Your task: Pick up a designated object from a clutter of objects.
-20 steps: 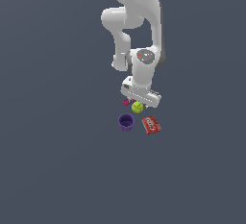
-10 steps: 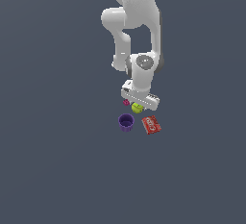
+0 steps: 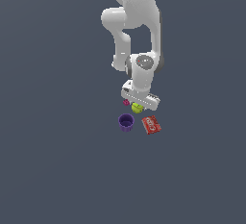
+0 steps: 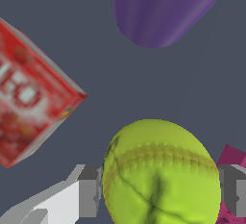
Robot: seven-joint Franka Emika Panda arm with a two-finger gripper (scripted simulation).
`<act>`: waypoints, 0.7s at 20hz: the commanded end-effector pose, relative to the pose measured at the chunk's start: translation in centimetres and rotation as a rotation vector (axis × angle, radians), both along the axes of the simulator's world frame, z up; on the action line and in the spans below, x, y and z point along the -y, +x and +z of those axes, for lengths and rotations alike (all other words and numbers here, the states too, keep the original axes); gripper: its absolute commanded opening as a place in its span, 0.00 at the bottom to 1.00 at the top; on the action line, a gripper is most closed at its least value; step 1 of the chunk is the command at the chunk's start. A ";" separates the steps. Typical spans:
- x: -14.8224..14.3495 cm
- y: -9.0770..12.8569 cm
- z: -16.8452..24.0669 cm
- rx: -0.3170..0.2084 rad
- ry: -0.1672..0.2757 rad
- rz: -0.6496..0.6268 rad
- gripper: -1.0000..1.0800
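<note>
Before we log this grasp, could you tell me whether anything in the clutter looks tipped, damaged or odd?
Nothing stands out. The purple cup stands upright, the red packet lies flat, and the ball sits between the gripper fingers beside the magenta brick.

The white jointed robot arm (image 3: 136,23) reaches down from above, wrist bent low. Its grey-tipped gripper (image 4: 161,192) points downward, fingers (image 4: 89,191) spread wide apart, one on each side.
</note>
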State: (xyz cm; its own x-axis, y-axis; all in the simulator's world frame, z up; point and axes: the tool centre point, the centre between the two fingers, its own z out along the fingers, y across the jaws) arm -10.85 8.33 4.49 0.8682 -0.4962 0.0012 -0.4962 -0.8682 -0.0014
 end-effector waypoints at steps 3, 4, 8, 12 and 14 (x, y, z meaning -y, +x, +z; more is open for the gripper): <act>0.0 0.1 0.2 0.000 0.000 0.000 0.00; -0.1 0.1 0.3 0.000 0.000 0.000 0.00; -0.3 0.5 1.3 0.000 0.000 0.000 0.00; -0.8 1.1 2.9 0.000 0.000 0.000 0.00; -1.1 1.6 4.0 0.000 0.000 0.000 0.00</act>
State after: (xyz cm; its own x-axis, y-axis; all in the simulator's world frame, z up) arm -9.64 9.18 7.64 0.8680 -0.4966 -0.0001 -0.4966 -0.8680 -0.0002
